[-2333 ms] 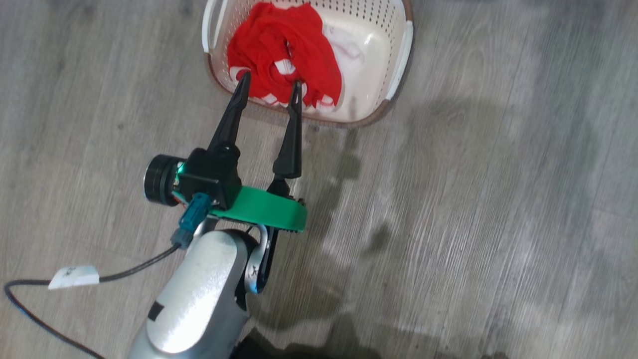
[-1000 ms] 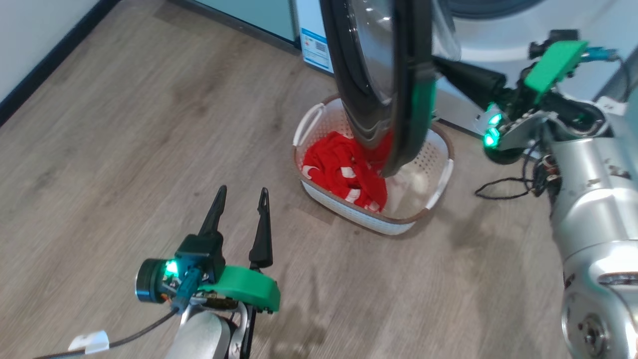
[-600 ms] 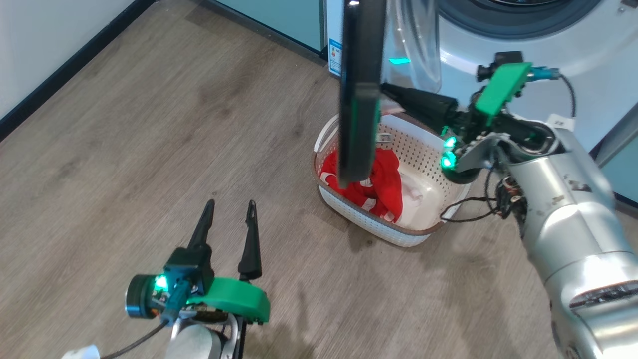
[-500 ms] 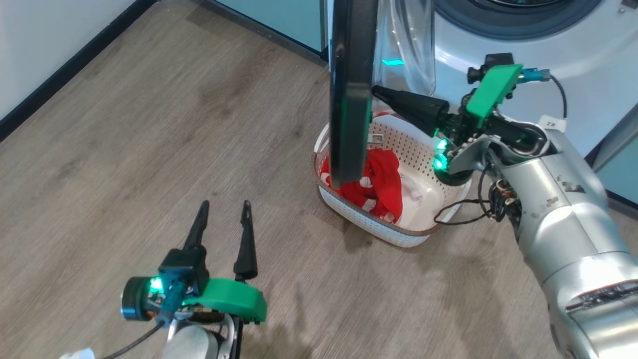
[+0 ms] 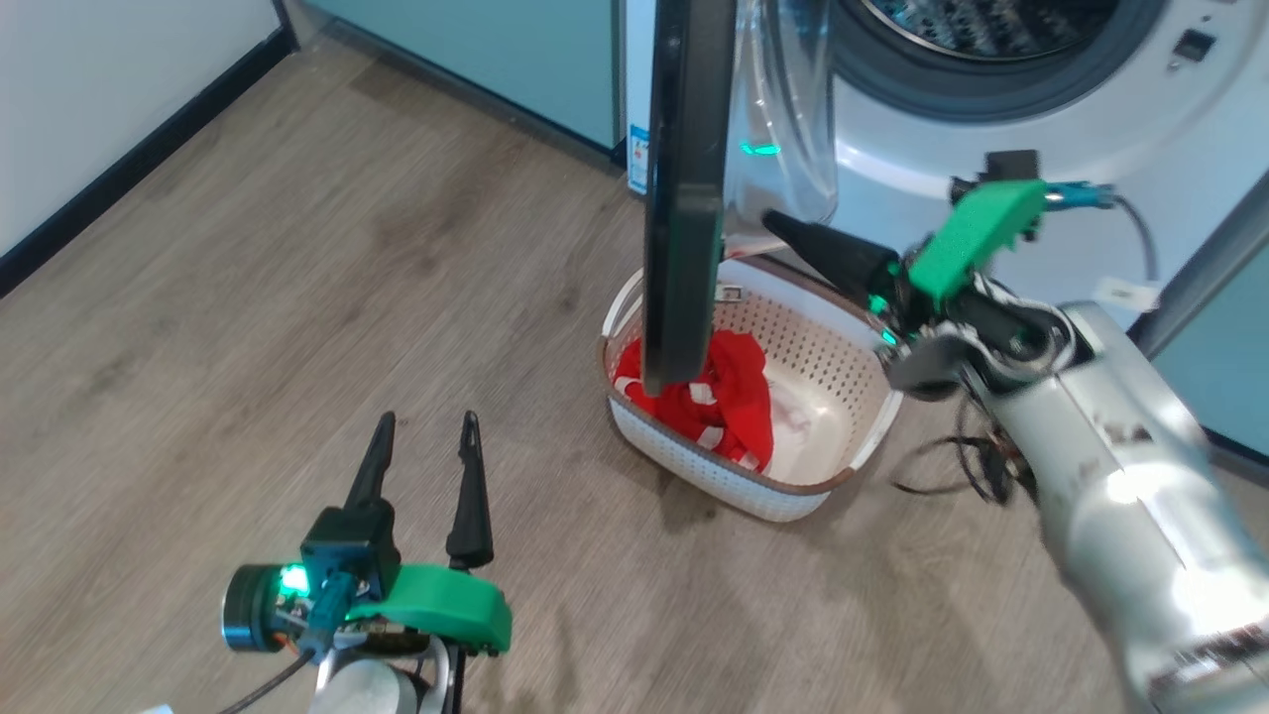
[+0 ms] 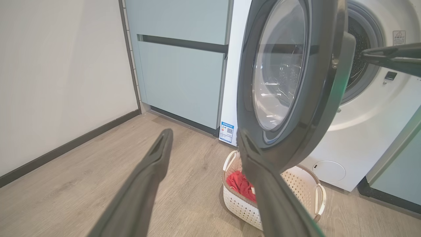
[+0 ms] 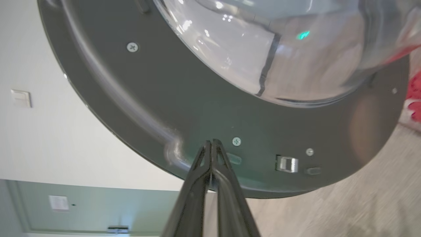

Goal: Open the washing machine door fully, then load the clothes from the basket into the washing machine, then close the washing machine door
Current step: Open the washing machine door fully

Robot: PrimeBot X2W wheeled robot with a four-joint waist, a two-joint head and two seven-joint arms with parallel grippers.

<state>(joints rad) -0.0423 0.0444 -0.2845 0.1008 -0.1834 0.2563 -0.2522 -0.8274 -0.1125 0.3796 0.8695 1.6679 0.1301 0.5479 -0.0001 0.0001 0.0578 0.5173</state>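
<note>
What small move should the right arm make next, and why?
Probably draw back from the washing machine door with the shut right gripper, whose tips sit at the door's inner rim. The door stands open, edge-on above the basket, hiding part of the red clothes.

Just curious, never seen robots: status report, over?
Left pincer open, empty. Right pincer shut, tips at washing machine door, inner face. Door partly open, overhanging the basket.

washing machine door [image 5: 684,198] staying put, right jaws moving away
</note>
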